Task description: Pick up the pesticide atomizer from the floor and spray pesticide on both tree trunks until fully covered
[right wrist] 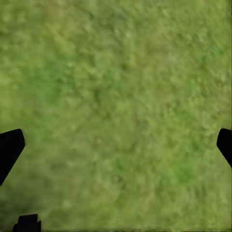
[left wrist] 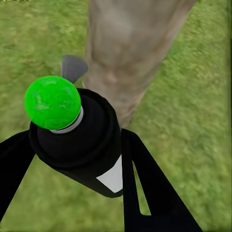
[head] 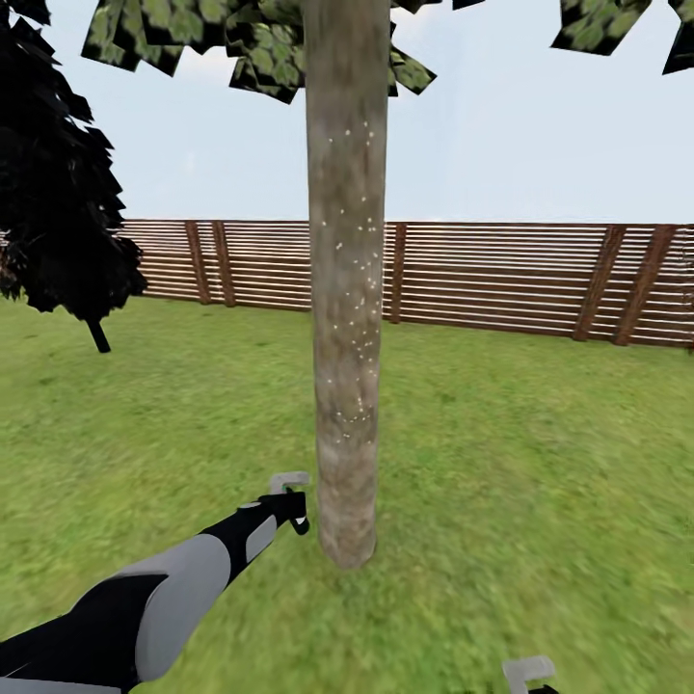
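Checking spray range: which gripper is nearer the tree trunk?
Left. The left gripper, holding the atomizer, is just beside the tree trunk base; the right gripper hangs over grass, farther off.

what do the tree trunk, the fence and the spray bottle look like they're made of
Tree trunk: rough matte bark, mottled grey-brown, dotted with fine white specks.
Fence: probably stained wood, brown horizontal slats on slanted posts.
Pesticide atomizer, held in the left gripper: likely smooth plastic, dark body with a white label and a glossy green cap; the render leaves the exact material open.
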